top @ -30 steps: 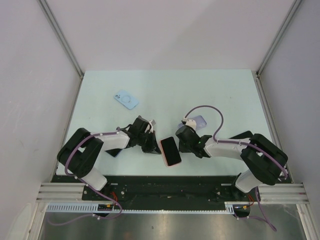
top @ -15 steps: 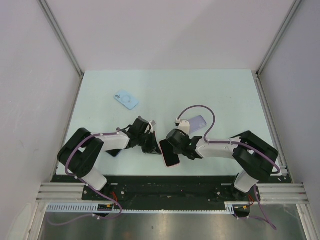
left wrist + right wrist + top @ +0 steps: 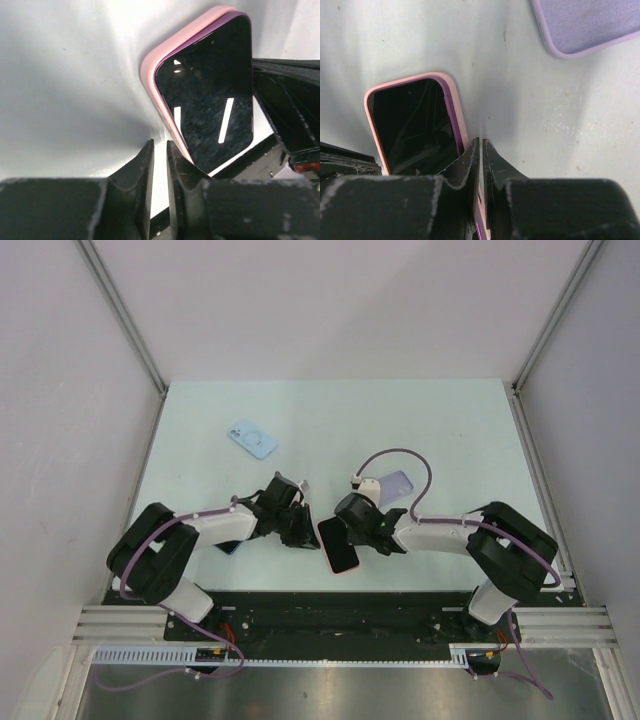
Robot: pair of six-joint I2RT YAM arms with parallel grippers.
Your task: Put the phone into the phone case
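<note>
phone [image 3: 339, 545] lying long axis near-to-far between hands | right hand [image 3: 479, 144] pinching pink case [image 3: 148, 75] rim, nearer | left hand [image 3: 160, 145] sitting just beside, slightly spread, empty

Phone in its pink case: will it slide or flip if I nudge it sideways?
The phone is a thin rigid slab, so it likely slides rather than tips. Its glossy screen looks slippery; the matte pink case rim probably grips better.

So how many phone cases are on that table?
3: a blue case far left, a lavender case by the right arm, a pink case around the phone near the front edge. Arms may hide others.
</note>
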